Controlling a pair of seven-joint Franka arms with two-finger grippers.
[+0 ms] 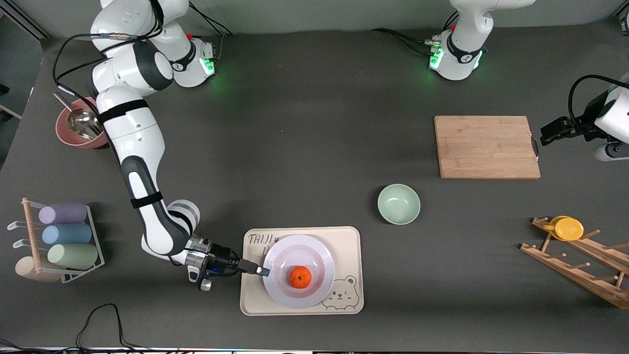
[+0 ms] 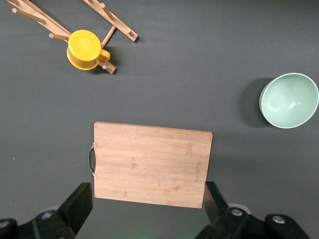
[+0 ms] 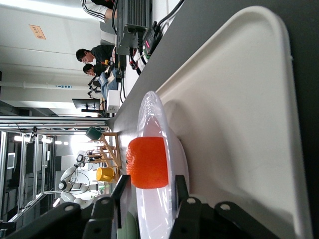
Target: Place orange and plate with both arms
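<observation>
The orange (image 1: 300, 277) sits in the pale plate (image 1: 295, 244), which lies flat on the beige bear-printed tray (image 1: 350, 246) near the front camera. My right gripper (image 1: 263, 271) is low at the plate's rim on the side toward the right arm's end. In the right wrist view its two fingers (image 3: 121, 196) straddle the plate's rim (image 3: 155, 214) with small gaps, open, and the orange (image 3: 147, 162) is just past them. My left gripper (image 1: 542, 138) waits open and empty in the air over the wooden cutting board's handle end (image 2: 148, 211).
A wooden cutting board (image 1: 486, 146) lies toward the left arm's end, with a mint-green bowl (image 1: 398, 203) nearer the camera. A wooden rack (image 1: 580, 268) holds a yellow cup (image 1: 568, 228). A rack of pastel cups (image 1: 64, 236) and a pink bowl (image 1: 78, 129) stand at the right arm's end.
</observation>
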